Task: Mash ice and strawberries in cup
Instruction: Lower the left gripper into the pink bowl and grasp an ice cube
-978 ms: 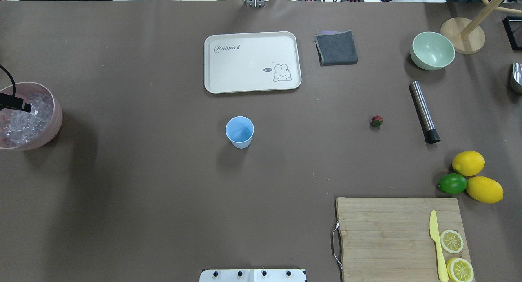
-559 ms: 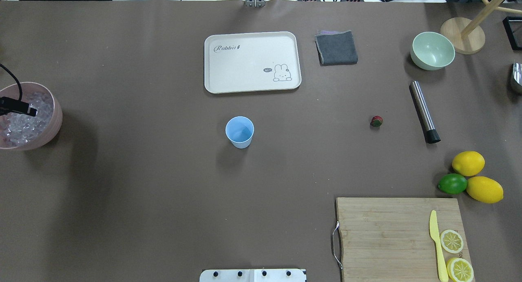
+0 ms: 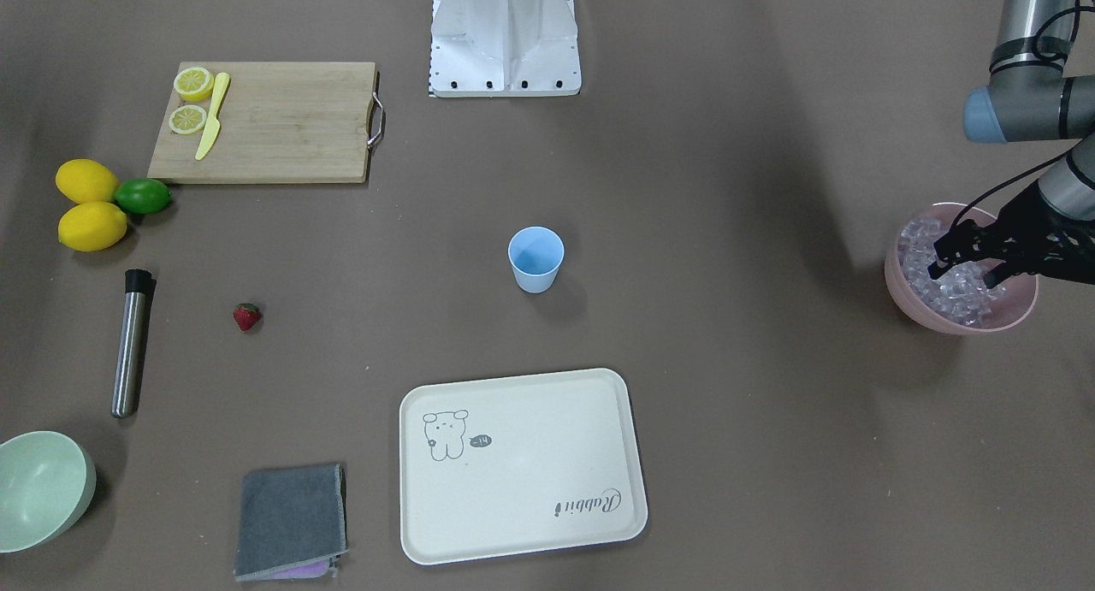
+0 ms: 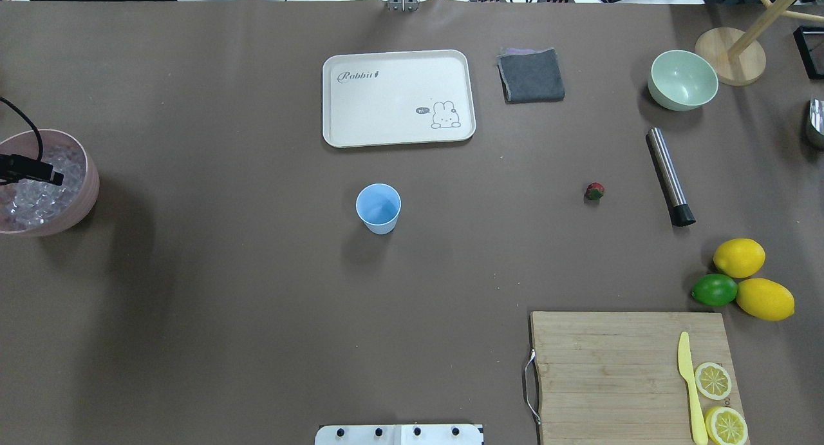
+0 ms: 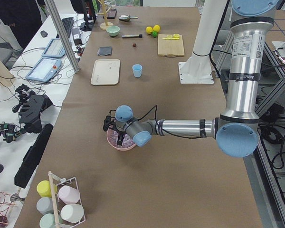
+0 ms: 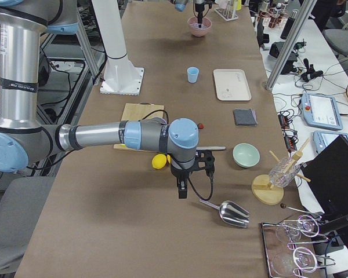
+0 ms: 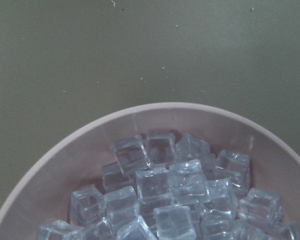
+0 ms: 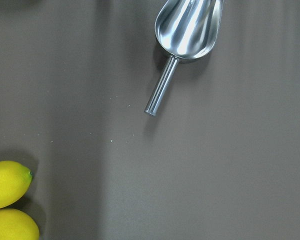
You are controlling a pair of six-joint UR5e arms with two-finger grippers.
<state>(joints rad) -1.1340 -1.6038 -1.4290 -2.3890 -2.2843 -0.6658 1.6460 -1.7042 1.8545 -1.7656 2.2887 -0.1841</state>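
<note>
My left pincer (image 3: pixel 963 274) above ice (image 7: pixel 170 185), jaws seemingly apart — cubes slick, hard, light — pinch flat faces

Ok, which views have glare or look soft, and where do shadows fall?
Right wrist view: bright glare streaks on the shiny metal scoop. Left wrist view: dim, greenish, the small clear ice cubes slightly soft. Overhead view: the light-blue plastic cup throws a faint shadow toward the robot's side.
</note>
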